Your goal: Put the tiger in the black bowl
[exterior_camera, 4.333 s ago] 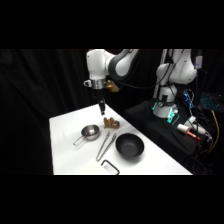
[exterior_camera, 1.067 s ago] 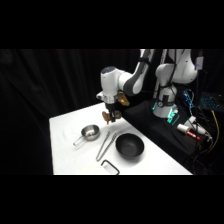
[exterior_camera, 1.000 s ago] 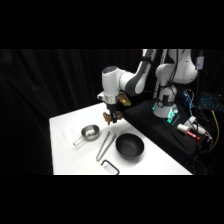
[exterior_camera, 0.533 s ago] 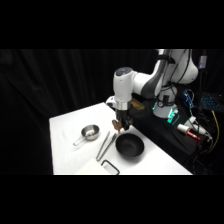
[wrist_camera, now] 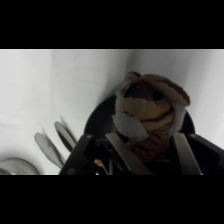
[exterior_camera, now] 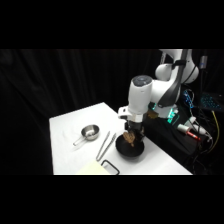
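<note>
Wrist view: tiger (wrist_camera: 150, 112) sits clamped between our two fingers (wrist_camera: 121, 152), one pad on each flank, head pointing away from the camera and its body running along the fingers. Jaws are closed down to the toy's width, nothing else in them.

Directly behind the tiger we see the bowl (wrist_camera: 100, 117), its dark rim showing on both sides of the toy. So the tiger is over the bowl, not off to one side. The tongs (wrist_camera: 55, 142) lie on the table to the left, clear of the rim.

Side view agrees: tiger (exterior_camera: 131, 136) hangs under the gripper (exterior_camera: 132, 134), just above the bowl (exterior_camera: 125, 150) and roughly over its middle. We can't tell whether it touches the bowl floor yet. Tongs (exterior_camera: 106, 145) are just beside the bowl, the cup (exterior_camera: 90, 132) further left.

Our read: drop axis is straight down; opening the jaws here should land it inside.
</note>
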